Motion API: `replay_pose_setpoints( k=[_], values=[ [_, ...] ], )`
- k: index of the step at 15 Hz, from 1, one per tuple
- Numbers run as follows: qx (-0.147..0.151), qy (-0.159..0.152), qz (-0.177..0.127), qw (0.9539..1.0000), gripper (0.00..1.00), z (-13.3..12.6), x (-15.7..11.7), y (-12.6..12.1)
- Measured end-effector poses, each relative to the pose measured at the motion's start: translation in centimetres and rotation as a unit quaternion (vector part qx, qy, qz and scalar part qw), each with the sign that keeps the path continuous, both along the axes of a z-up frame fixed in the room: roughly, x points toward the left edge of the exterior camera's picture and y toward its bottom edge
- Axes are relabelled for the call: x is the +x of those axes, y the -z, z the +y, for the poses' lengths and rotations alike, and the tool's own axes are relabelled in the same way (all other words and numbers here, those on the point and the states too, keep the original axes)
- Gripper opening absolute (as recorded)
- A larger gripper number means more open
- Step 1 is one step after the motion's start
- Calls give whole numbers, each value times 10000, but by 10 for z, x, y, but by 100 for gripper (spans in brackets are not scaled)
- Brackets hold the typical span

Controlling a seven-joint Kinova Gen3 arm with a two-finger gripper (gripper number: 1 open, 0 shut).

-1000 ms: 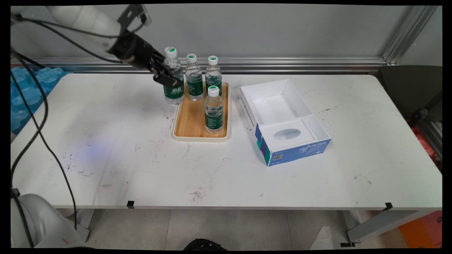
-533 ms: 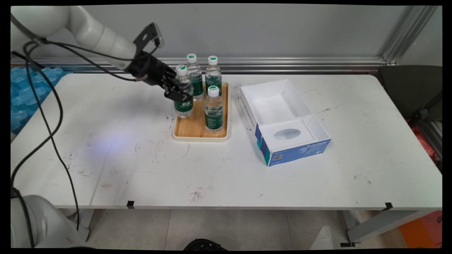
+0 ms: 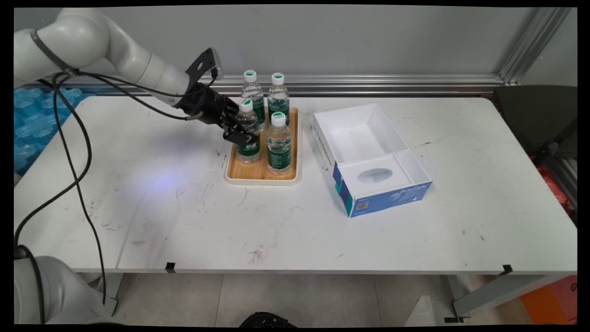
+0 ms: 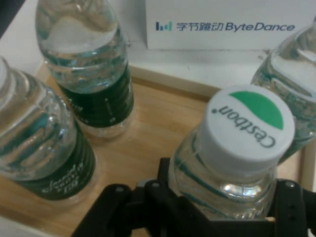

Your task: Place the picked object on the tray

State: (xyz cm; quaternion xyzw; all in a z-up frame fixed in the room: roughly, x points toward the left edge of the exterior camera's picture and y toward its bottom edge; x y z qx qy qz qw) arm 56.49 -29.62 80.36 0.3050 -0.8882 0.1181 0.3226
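claw [image 3: 240, 133] clamped on held bottle [image 3: 248, 133], over tray's [image 3: 251, 177] front-left corner | bottle's base seemingly at tray level, unclear if resting | three bottles already standing on tray | white box [image 3: 368, 157] beside

"c'estbon" cap [image 4: 247, 129], "bytedance" box [image 4: 224, 23]

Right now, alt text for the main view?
The gripper is shut on a bottle over the tray's left side. Three more bottles stand on the tray; an open white box sits to its right on the table.
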Motion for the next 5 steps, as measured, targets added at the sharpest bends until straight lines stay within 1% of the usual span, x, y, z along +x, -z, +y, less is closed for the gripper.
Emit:
replay_pose_setpoints(
  k=[1,2,5],
  values=[
    [-8,17,9,10000,0,0,1,3],
    [-12,29,14,10000,100,1,2,5],
    [-15,64,8,10000,100,4,6,9]
  ],
)
